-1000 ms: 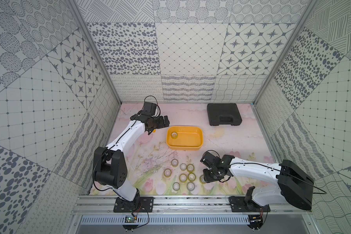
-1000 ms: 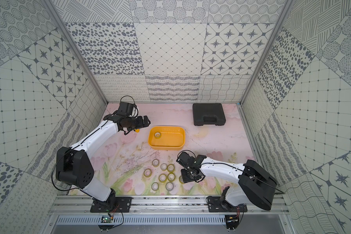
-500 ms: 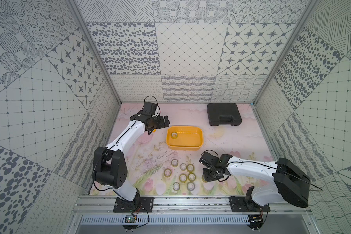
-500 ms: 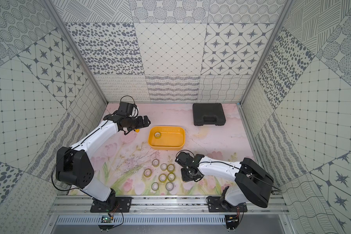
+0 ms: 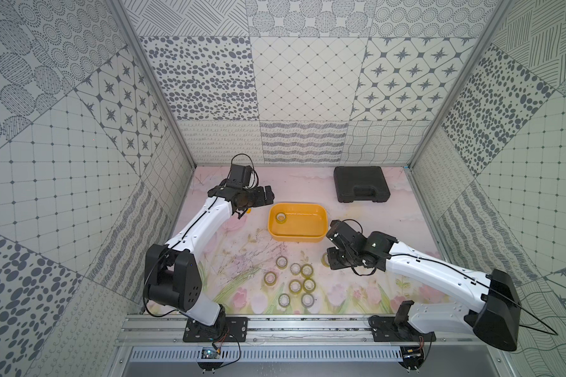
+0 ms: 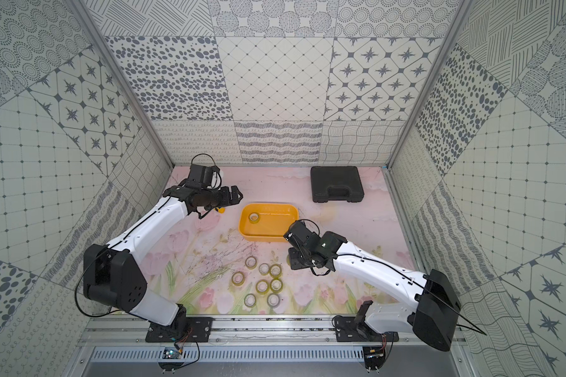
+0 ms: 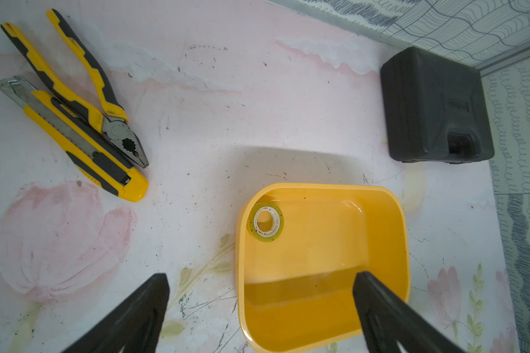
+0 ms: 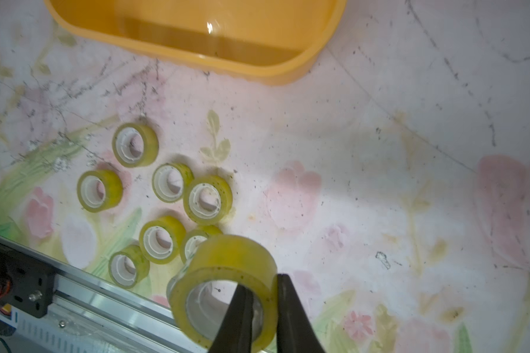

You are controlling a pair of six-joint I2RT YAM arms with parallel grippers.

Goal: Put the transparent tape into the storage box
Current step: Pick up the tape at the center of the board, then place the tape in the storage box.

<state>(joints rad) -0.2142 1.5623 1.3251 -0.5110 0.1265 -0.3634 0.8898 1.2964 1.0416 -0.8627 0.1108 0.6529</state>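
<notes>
The storage box [image 5: 296, 241] [image 6: 264, 239] [image 7: 406, 244] [image 8: 196, 61] is a shallow yellow tub at mid-table, and one transparent tape roll [image 5: 281, 217] [image 6: 254, 217] [image 7: 265, 237] lies in its far left corner. My right gripper [image 8: 263, 281] [image 5: 330, 259] [image 6: 293, 261] is just off the box's near right corner, shut on the wall of another tape roll [image 8: 227, 256] [image 5: 324, 259]. One finger is inside the core and one is outside. Several loose rolls [image 5: 295, 286] [image 6: 262, 286] [image 8: 218, 186] lie flat near the front. My left gripper [image 7: 260, 276] [image 5: 268, 196] [image 6: 236, 194] hangs open and empty over the box's left end.
A black hard case [image 5: 361, 184] [image 6: 336, 183] [image 7: 435, 107] sits at the back right. Yellow-handled pliers [image 7: 83, 91] and a utility knife [image 7: 74, 137] lie by the left wall, under the left arm. The metal front rail [image 8: 74, 305] borders the loose rolls.
My right gripper has shut on a tape roll and carried it a little up and toward the box. The left arm has moved only slightly.
</notes>
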